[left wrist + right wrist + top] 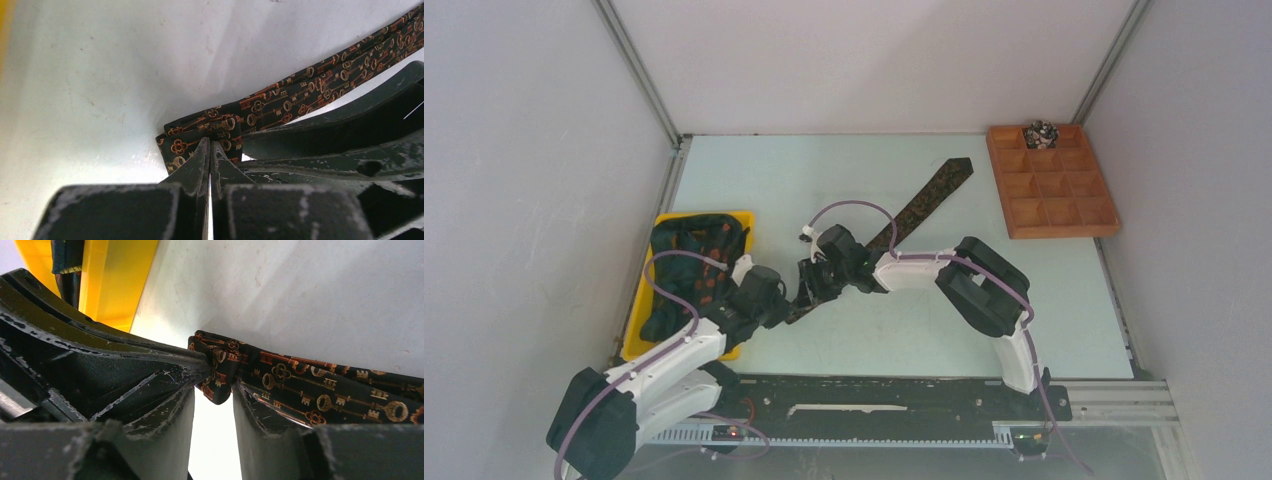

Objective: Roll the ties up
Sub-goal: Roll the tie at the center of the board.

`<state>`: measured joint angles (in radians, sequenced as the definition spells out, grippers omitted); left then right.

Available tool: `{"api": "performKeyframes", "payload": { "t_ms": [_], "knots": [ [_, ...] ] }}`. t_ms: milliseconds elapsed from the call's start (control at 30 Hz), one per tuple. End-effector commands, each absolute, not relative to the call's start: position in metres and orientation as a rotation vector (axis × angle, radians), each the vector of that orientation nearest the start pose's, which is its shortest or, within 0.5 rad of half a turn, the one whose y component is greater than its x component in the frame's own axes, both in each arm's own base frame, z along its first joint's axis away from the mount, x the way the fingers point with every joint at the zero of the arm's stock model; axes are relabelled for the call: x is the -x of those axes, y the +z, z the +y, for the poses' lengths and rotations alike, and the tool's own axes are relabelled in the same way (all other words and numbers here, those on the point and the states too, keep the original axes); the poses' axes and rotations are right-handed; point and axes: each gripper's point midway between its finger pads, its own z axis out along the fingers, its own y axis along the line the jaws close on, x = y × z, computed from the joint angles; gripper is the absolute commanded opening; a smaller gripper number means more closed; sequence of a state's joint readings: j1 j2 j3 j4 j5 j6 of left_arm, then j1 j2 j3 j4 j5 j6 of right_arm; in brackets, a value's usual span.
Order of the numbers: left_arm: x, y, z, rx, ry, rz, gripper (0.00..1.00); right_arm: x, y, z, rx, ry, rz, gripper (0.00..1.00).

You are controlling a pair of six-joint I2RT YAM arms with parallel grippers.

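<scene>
Necktie (924, 200) in dark cloth printed with orange-brown keys lies flat on the desk (774, 170), its long axis running on a diagonal from near the middle of the near edge up toward the far right corner, the broad pointed end farthest out. Both arms meet at the narrow near end, where the cloth is already doubled over into a first small fold. The left gripper (210, 150) has its fingers pressed together, and their tips appear to nip that fold. The right gripper (216, 390) stands with its fingers apart on either side of the same fold; whether they press the cloth cannot be told. All the unrolled length leads away from the two grippers toward the far right, passing under the right wrist, so the roll would have to travel along that diagonal. One rolled tie (1040, 132) sits in the wooden tray (1114, 225) at the far right corner. More ties (689, 260) fill the yellow bin (739, 215) by the left edge.
</scene>
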<state>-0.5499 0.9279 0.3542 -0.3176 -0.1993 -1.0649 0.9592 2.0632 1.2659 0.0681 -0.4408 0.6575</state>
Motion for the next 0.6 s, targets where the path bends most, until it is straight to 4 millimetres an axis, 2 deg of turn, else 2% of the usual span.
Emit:
{"api": "performKeyframes", "payload": {
  "t_ms": [0,400,567],
  "knots": [
    [-0.211,0.036,-0.125,0.724,-0.462,2.348,0.00,-0.208,0.046,0.481,0.683,1.259,2.482,0.34],
    [-0.209,0.044,-0.128,0.700,-0.489,2.350,0.00,-0.212,0.030,0.474,0.683,1.212,2.517,0.01],
    [-0.207,0.054,-0.124,0.682,-0.482,2.341,0.00,-0.214,0.025,0.471,0.683,1.189,2.527,0.00]
  ]
}}
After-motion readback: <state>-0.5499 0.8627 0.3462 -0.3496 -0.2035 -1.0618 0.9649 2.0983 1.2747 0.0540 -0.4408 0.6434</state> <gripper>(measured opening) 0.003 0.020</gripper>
